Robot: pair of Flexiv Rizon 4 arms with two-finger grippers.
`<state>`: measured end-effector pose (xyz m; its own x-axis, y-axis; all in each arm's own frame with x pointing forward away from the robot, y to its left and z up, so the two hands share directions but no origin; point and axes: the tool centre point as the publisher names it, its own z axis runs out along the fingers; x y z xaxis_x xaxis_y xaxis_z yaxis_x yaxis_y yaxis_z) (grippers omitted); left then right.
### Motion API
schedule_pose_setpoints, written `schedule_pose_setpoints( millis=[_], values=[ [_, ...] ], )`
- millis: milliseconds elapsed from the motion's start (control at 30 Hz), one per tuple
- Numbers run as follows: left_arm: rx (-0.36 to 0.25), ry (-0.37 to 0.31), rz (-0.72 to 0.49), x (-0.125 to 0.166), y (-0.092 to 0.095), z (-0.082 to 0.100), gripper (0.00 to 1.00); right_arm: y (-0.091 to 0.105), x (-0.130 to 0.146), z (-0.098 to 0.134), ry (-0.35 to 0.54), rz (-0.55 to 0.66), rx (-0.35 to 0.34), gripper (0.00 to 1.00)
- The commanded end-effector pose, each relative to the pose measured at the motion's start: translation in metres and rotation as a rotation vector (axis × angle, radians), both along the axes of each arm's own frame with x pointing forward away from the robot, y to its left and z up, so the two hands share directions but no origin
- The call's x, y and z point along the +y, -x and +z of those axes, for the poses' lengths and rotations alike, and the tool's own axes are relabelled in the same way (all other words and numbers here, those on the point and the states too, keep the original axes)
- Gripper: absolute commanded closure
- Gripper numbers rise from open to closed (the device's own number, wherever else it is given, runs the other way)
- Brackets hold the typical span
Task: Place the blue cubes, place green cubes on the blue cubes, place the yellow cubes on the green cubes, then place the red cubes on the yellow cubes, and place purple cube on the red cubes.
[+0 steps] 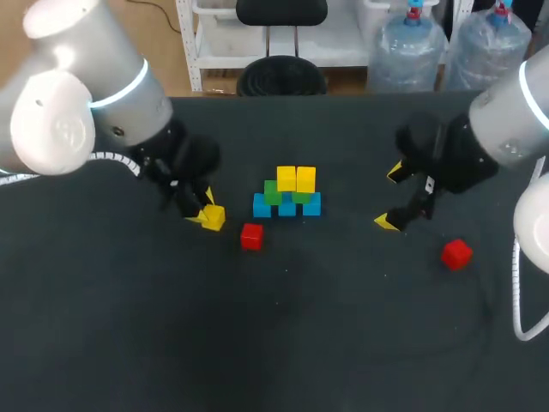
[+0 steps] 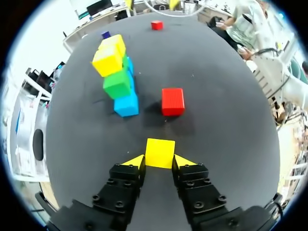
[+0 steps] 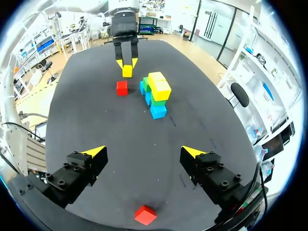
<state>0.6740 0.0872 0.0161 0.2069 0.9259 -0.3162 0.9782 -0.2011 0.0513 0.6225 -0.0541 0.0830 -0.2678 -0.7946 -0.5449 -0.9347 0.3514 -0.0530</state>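
Note:
A stack stands mid-table: blue cubes [image 1: 287,209] at the bottom, green cubes [image 1: 274,194] on them, two yellow cubes [image 1: 296,178] on top. To its left, my left gripper [image 1: 206,210] is shut on a loose yellow cube [image 2: 160,152] that is just off the table, with a yellow tip against each side. One red cube [image 1: 251,236] lies just right of it, ahead of the fingers [image 2: 173,101]. Right of the stack, my right gripper [image 1: 391,197] is open and holds nothing. A second red cube [image 1: 456,254] lies near it [image 3: 145,214]. A purple cube [image 2: 106,34] shows beyond the stack.
The black table [image 1: 274,343] has a wide bare stretch in front of the stack. The stack [image 3: 155,94] stands between the two grippers, roughly a cube's width from the near red cube [image 3: 122,87].

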Motion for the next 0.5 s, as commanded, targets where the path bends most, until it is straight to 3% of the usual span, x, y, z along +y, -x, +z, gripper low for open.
schedule_pose_setpoints(
  millis=[33, 333, 500],
  values=[
    [-0.035, 0.001, 0.046, 0.002, 0.011, 0.016, 1.0, 0.001, 0.0, 0.0, 0.0, -0.002, -0.002, 0.0],
    [-0.142, 0.0, 0.149, -0.007, 0.01, 0.054, 1.0, 0.001, 0.0, 0.0, 0.0, -0.002, -0.002, 0.0],
    [-0.172, 0.008, 0.178, -0.016, 0.004, 0.072, 1.0, 0.001, 0.0, 0.0, 0.0, -0.002, -0.002, 0.0]
  ],
)
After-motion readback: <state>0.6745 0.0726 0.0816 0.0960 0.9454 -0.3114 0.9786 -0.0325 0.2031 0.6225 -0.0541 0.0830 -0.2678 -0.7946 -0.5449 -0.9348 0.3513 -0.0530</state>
